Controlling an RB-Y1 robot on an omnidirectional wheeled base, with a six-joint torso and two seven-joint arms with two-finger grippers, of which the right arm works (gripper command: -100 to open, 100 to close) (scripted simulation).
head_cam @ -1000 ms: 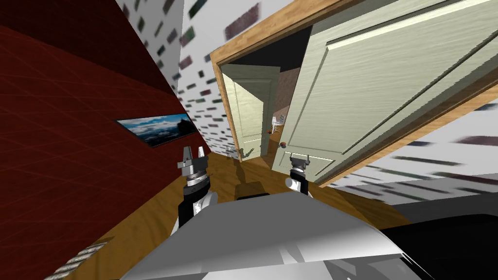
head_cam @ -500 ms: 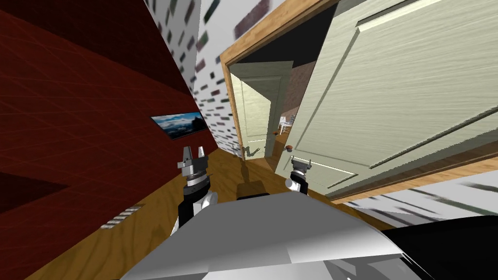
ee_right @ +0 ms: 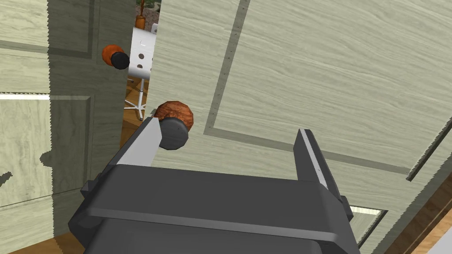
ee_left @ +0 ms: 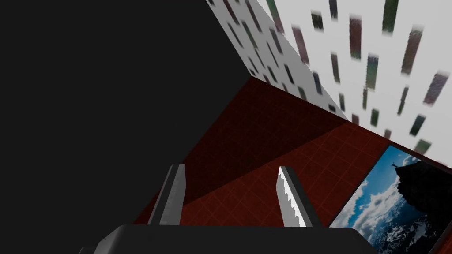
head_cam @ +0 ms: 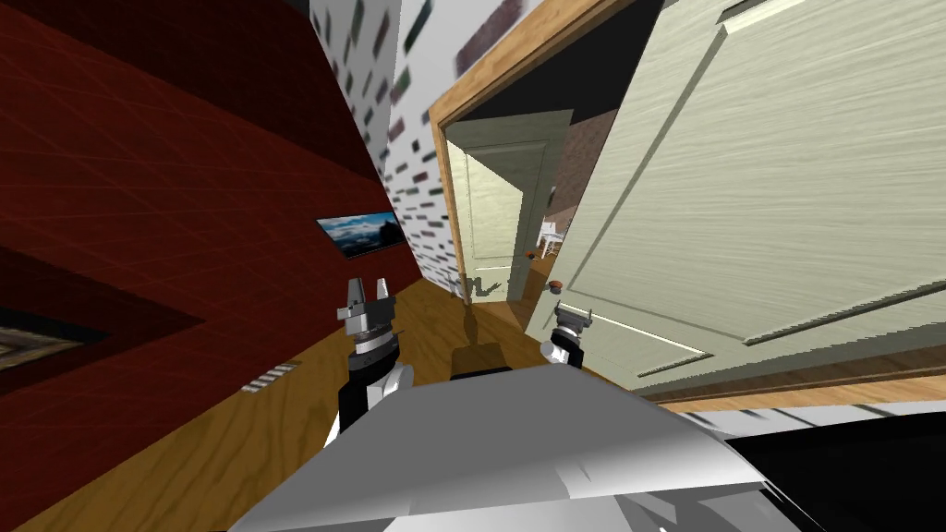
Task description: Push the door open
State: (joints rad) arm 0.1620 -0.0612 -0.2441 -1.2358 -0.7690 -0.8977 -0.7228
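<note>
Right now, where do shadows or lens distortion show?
Head view: the wide lens splays the near door; an arm shadow lies on the wooden floor. Right wrist view: shade darkens part of the far door. Left wrist view: shade crosses the red wall.

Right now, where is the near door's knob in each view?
Head view: knob on the near door, just beyond the right claw.
Right wrist view: knob beside the claw's finger.
Left wrist view: faces the red wall instead.
Shared landmark: far door's orange knob.
</note>
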